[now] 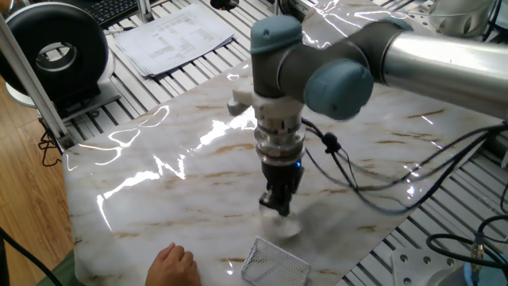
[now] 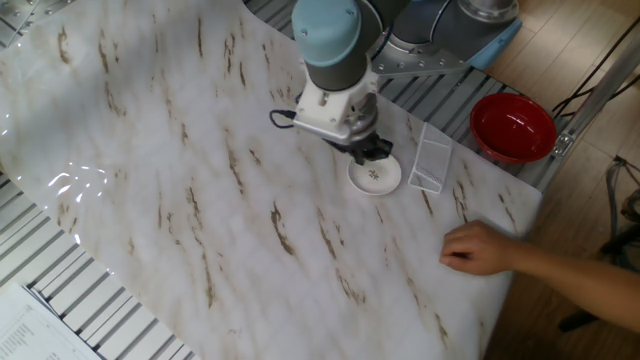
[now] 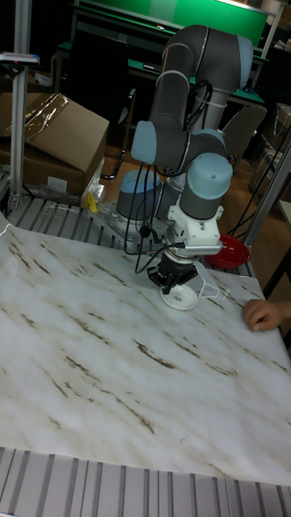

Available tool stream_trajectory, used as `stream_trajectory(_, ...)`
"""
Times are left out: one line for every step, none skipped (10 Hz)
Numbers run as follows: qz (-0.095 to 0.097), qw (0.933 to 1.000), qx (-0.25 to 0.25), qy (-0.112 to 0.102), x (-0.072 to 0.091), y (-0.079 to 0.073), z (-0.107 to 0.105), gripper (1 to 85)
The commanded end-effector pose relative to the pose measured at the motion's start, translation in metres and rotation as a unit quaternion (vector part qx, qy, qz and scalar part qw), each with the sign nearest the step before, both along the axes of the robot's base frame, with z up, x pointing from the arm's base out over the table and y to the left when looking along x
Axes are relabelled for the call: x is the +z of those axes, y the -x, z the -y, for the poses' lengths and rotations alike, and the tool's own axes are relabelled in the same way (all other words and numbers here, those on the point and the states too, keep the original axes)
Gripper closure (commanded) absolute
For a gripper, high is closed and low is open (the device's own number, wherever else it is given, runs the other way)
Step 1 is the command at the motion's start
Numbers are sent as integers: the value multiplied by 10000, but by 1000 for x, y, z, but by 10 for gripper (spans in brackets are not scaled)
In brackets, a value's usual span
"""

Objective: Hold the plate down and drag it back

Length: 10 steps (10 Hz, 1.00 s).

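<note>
The plate [image 2: 377, 178] is a small white saucer with a dark motif in its centre, lying on the marble tabletop beside the wire basket. It also shows in one fixed view as a blurred plate [image 1: 285, 227] and in the tall view as the plate [image 3: 180, 300]. My gripper [image 2: 369, 153] points down with its fingers together, its tips at the plate's rim on the side away from the basket. The gripper [image 1: 278, 209] stands just over that rim, and the tall view shows the gripper [image 3: 172, 283] the same way. Nothing is clamped between the fingers.
A square wire-mesh basket [image 2: 432, 160] lies right next to the plate, near the table edge. A red bowl [image 2: 513, 127] sits off the table beyond it. A person's hand [image 2: 480, 248] rests on the tabletop close by. Papers [image 1: 171, 36] and a black round device [image 1: 55, 52] lie at the far side.
</note>
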State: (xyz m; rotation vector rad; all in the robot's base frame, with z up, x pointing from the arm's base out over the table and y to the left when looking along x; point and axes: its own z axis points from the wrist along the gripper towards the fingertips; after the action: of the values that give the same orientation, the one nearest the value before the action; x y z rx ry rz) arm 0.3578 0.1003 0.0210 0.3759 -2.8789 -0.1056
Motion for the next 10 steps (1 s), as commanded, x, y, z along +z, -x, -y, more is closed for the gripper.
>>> stream_trajectory(276,9976,465,443,5,-21,33,843)
stream_trajectory(71,10000,22,62,8,-10,9,843)
stream_trajectory(1,9997,-148,-195,10,-5,-4,843)
stream_trajectory(-55,9987,-322,-380,11,-2,-15,843)
stream_trajectory(-71,9988,-351,-326,11,-1,-14,843)
stream_trajectory(-40,9985,-421,-357,9,-1,-20,843)
stream_trajectory(68,9984,-408,-382,3,-6,-23,843)
stream_trajectory(190,9986,-358,-346,-5,-12,-20,843)
stream_trajectory(218,9983,-369,-384,-11,-16,-22,843)
stream_trajectory(252,9984,-341,-369,-16,-18,-20,843)
